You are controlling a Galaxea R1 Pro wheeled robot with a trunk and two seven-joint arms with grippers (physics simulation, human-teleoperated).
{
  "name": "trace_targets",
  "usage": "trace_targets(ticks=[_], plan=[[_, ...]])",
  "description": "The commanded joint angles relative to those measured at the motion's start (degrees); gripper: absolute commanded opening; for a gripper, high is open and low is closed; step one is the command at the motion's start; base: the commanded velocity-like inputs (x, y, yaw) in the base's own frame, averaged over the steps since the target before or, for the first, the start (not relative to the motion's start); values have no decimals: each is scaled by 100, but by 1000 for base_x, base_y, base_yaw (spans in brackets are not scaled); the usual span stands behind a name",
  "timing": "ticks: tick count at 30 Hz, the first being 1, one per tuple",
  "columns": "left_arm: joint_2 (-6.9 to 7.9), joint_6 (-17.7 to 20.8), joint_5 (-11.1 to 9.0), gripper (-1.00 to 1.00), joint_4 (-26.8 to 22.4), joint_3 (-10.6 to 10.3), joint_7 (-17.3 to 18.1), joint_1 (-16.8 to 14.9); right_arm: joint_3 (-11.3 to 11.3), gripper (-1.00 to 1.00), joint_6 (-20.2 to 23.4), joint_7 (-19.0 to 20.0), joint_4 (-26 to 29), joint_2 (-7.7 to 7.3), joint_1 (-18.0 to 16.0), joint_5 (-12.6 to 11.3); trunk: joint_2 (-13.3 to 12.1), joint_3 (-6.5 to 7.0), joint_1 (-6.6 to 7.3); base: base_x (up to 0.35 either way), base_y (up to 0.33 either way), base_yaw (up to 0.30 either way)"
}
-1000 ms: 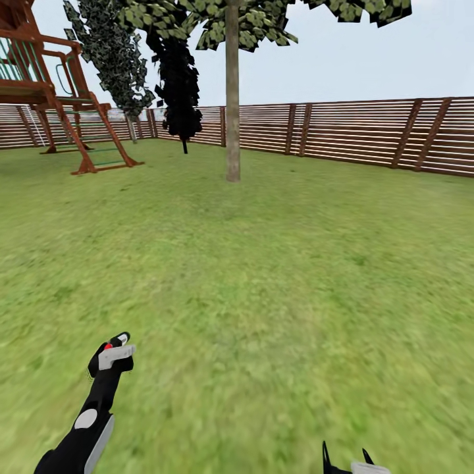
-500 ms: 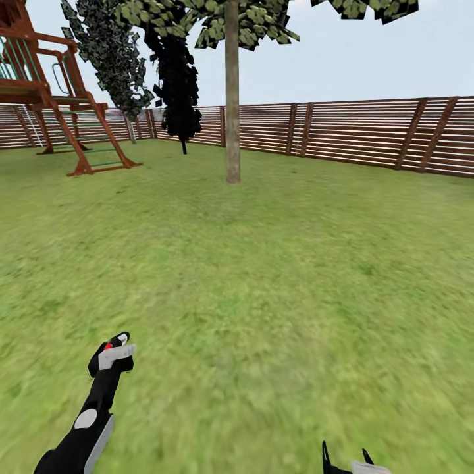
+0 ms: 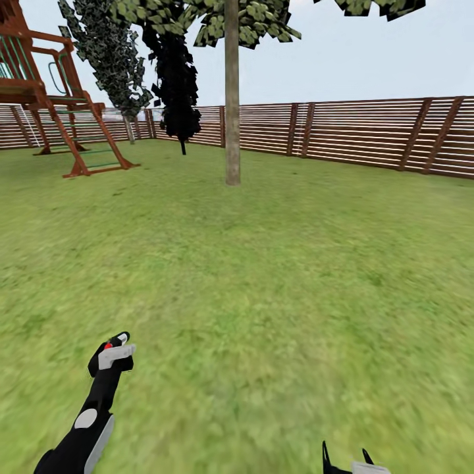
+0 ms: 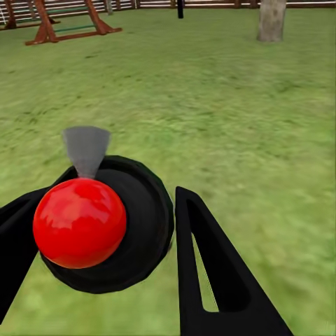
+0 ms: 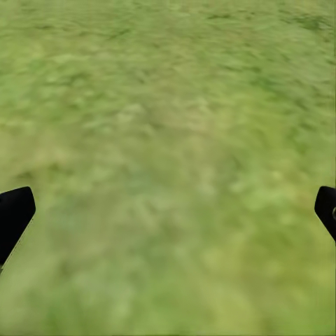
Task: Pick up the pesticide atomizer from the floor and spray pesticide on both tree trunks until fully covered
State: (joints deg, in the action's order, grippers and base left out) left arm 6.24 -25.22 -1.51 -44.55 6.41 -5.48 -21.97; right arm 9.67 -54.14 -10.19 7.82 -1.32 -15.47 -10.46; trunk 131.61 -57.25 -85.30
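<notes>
My left gripper (image 4: 112,210) is shut on the pesticide atomizer (image 4: 105,224), a black body with a red ball top and a grey nozzle. In the head view the left gripper (image 3: 112,361) holds the atomizer (image 3: 109,345) low over the grass lawn (image 3: 263,296). A tree trunk (image 3: 232,99) of pale grey-beige bark stands straight ahead, well beyond reach, and the same trunk (image 4: 271,19) appears in the left wrist view. My right gripper (image 3: 345,461) is at the bottom edge; in the right wrist view the right gripper (image 5: 168,210) is open with only grass beneath. No spray cloud is visible.
A brown slatted fence (image 3: 368,131) bounds the lawn at the back. A wooden play set (image 3: 59,99) with a ladder stands at the far left. Two dark-leaved trees (image 3: 174,79) rise near the fence corner.
The whole view has crept forward and shifted: the play set drifts left and the fence posts drift right. Both arms keep the same pose in the picture.
</notes>
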Motion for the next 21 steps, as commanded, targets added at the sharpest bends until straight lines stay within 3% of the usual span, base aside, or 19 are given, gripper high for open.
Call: trace_targets(ticks=[1,21], plan=[[0,0,1,-100,-1,0,3,0,0,100,0,1,0,0,0,0,0,0,0,342,0,0],[0,0,1,-100,0,0,3,0,0,100,0,1,0,0,1,0,0,0,0,342,0,0]])
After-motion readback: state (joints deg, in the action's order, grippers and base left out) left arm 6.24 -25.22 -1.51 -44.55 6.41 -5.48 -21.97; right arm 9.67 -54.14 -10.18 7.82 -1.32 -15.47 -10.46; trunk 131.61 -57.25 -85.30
